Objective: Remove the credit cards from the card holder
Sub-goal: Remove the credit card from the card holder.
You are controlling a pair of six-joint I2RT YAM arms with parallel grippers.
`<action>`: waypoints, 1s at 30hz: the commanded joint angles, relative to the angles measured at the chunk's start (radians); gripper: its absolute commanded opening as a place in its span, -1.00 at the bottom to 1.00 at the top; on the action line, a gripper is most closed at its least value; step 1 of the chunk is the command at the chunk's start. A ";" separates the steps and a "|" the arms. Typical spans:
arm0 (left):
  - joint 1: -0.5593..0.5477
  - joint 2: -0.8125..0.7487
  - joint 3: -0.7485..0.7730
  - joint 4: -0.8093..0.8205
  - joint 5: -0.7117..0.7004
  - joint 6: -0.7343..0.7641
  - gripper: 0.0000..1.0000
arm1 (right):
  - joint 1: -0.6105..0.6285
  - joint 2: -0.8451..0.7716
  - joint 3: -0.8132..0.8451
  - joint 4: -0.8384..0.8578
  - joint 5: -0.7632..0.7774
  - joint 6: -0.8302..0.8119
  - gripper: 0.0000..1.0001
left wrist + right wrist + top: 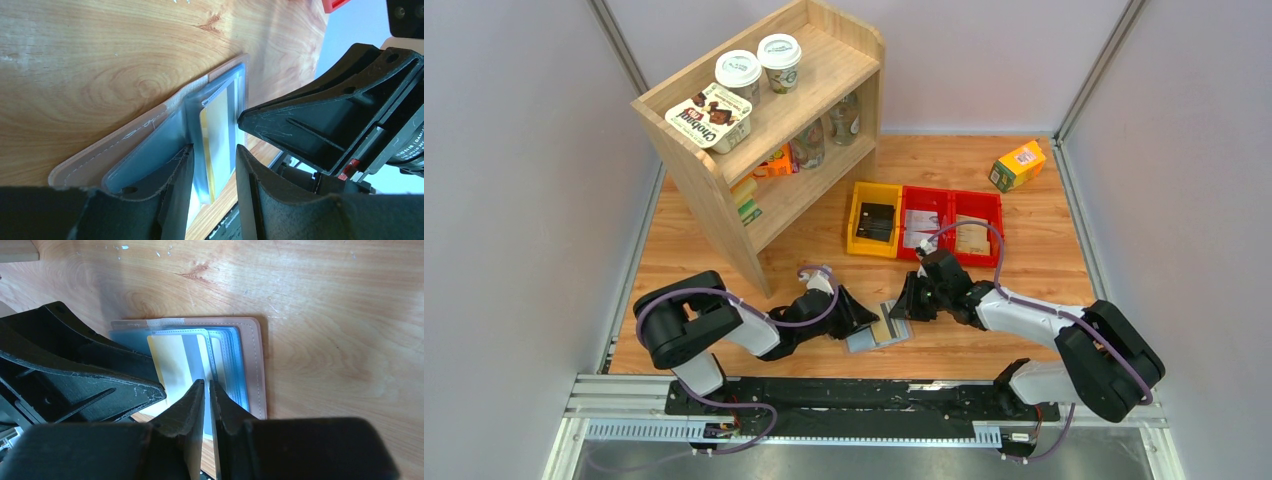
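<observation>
Now, right claw (206, 386) pinching edge of card (171, 356) holder's blue sleeve

L tool (214, 152) straddles card holder (150, 145) w/ yellow card (217, 120)

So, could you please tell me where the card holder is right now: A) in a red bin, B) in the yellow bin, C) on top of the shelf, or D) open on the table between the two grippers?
D: the card holder lies open on the table, with the left gripper and the right gripper on either side of it.
</observation>
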 commanded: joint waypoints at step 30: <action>-0.002 -0.017 -0.076 0.265 0.005 -0.038 -1.00 | 0.006 0.047 -0.001 -0.016 0.016 -0.002 -0.68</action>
